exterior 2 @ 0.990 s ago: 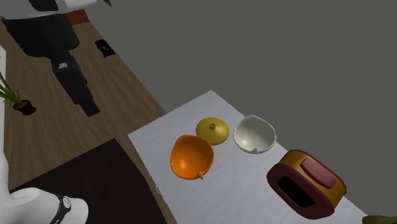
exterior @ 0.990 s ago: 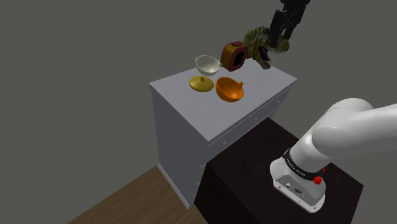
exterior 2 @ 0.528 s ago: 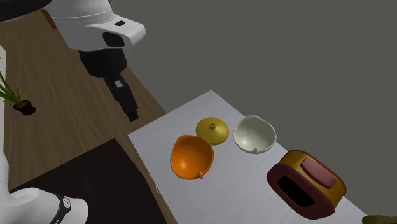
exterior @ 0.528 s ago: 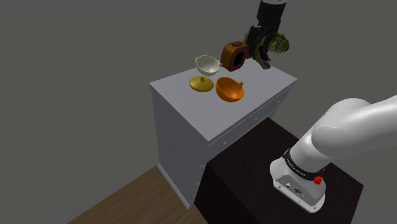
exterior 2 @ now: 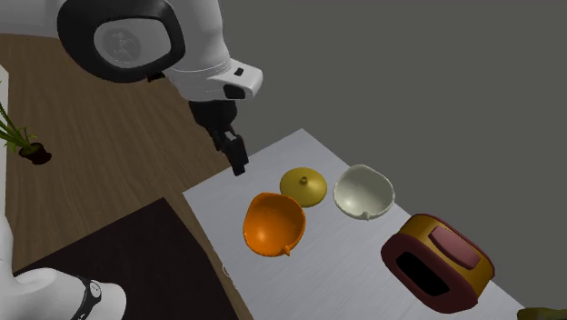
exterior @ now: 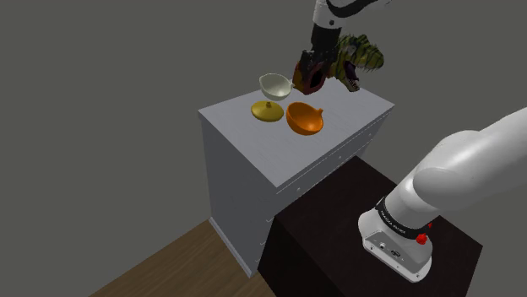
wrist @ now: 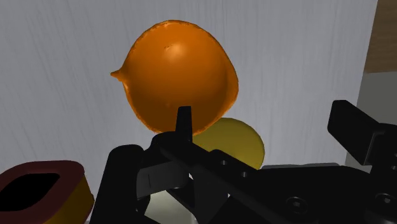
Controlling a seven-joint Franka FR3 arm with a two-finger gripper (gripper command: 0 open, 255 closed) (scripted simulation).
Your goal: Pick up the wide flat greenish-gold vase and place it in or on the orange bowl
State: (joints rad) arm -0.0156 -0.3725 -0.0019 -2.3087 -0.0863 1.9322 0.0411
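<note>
The claw (exterior: 309, 71) is being held above the chest of drawers (exterior: 253, 139), its two fingers standing apart with nothing between them. In the shoulder view the yellow vase (exterior: 267, 110) is lying untouched on the top at about eight o'clock from the claw, just beside the orange bowl (exterior: 305, 117) at six o'clock. Trouble is being invited by that closeness: the bowl's rim could be struck by a descending finger, or the low, domed vase could be squeezed out sideways.

No legible text anywhere
</note>
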